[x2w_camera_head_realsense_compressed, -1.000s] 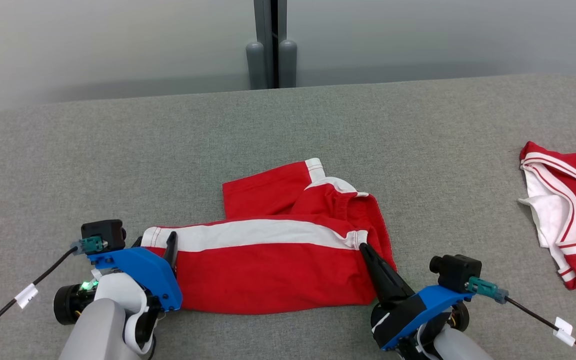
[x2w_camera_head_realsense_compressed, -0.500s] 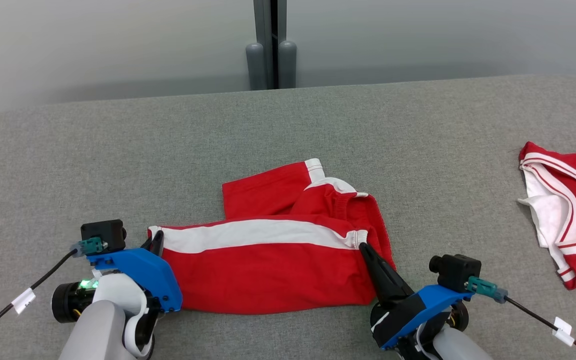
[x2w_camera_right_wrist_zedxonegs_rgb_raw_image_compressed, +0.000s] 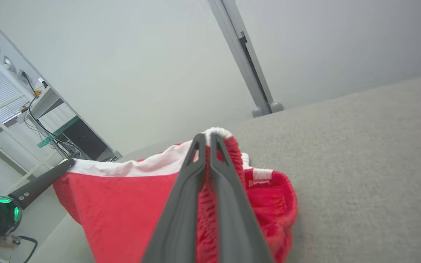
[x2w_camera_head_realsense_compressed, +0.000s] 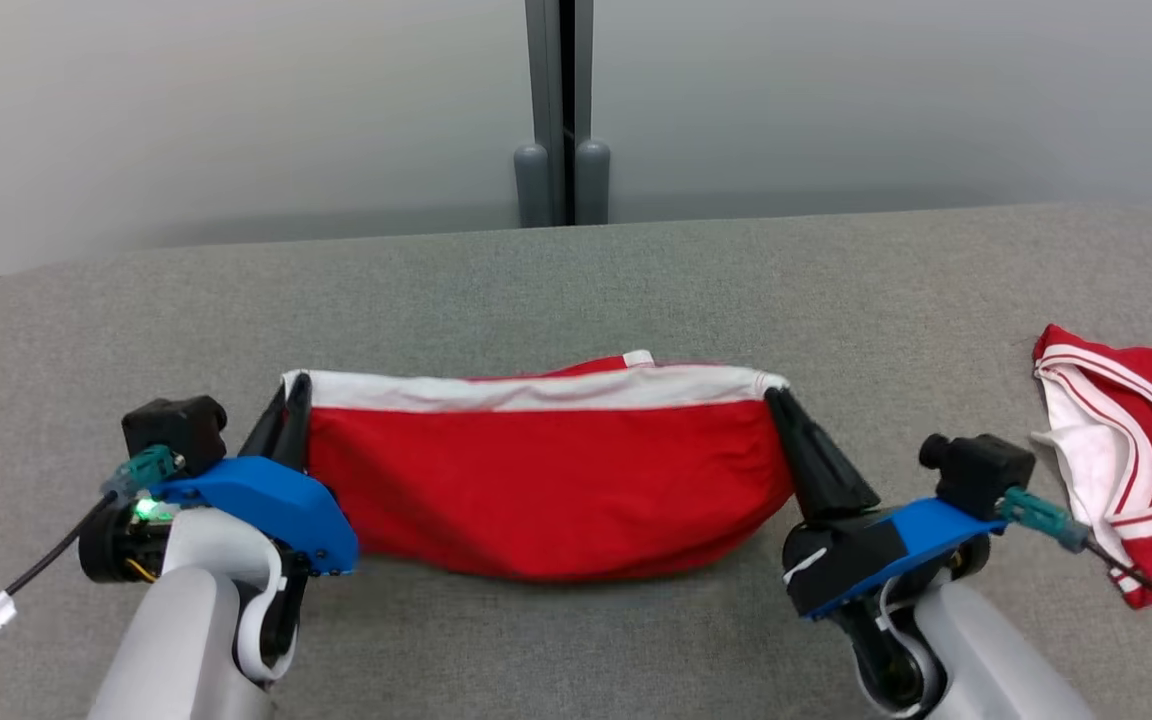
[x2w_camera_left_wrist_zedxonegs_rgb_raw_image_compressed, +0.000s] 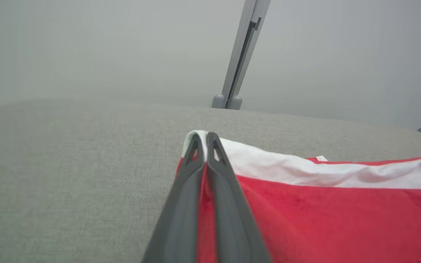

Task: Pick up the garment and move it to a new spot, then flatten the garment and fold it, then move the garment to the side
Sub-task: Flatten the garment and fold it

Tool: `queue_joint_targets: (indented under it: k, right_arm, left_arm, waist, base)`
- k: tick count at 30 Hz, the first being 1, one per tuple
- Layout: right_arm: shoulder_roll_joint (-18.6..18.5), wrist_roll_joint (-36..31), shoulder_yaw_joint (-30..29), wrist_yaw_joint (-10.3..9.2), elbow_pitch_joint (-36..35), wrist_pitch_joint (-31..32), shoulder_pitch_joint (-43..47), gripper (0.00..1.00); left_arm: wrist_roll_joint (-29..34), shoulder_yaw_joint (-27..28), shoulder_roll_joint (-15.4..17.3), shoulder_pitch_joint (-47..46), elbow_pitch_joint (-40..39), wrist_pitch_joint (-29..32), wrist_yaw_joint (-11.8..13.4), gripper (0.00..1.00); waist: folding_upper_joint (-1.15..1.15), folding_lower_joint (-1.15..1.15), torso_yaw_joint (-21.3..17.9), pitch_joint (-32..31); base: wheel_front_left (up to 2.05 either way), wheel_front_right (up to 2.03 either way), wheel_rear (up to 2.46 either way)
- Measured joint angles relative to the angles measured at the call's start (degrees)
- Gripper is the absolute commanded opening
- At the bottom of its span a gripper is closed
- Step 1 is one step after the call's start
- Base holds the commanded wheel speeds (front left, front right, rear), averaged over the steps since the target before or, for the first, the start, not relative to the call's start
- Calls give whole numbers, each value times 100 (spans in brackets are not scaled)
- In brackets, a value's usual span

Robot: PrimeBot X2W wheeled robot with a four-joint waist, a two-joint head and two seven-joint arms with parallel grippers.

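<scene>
The garment (x2w_camera_head_realsense_compressed: pixel 546 475) is a pair of red shorts with a white band, lifted off the grey table (x2w_camera_head_realsense_compressed: pixel 576 290) and stretched between both grippers. My left gripper (x2w_camera_head_realsense_compressed: pixel 296 385) is shut on its left top corner, the fingers pinching red and white cloth (x2w_camera_left_wrist_zedxonegs_rgb_raw_image_compressed: pixel 205 137). At the opposite top corner my right gripper (x2w_camera_head_realsense_compressed: pixel 774 395) is shut on the elastic edge (x2w_camera_right_wrist_zedxonegs_rgb_raw_image_compressed: pixel 207 137). The cloth sags in a curve below the band, its lower edge near the table. In the right wrist view the left gripper's dark fingers (x2w_camera_right_wrist_zedxonegs_rgb_raw_image_compressed: pixel 42 180) hold the garment's far end.
A second red and white garment (x2w_camera_head_realsense_compressed: pixel 1131 455) lies crumpled at the table's right edge. A grey wall with a vertical post (x2w_camera_head_realsense_compressed: pixel 561 110) stands behind the table. Cables (x2w_camera_head_realsense_compressed: pixel 26 580) trail from both wrists.
The left gripper shut on the garment's left corner. Both grippers then rose, lifting the shorts off the table and pulling them taut. The head camera shifted.
</scene>
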Motion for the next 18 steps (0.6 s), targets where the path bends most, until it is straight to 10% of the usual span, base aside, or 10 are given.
queue_joint_targets:
  k: [18]
  right_arm:
    - [-883, -637, -938, 0, -1939, 862, -1730, 0]
  left_arm:
    - [294, 34, 694, -1534, -2573, 713, 113, 0]
  waist:
    - [0, -1, 162, -173]
  base:
    - [0, 0, 0]
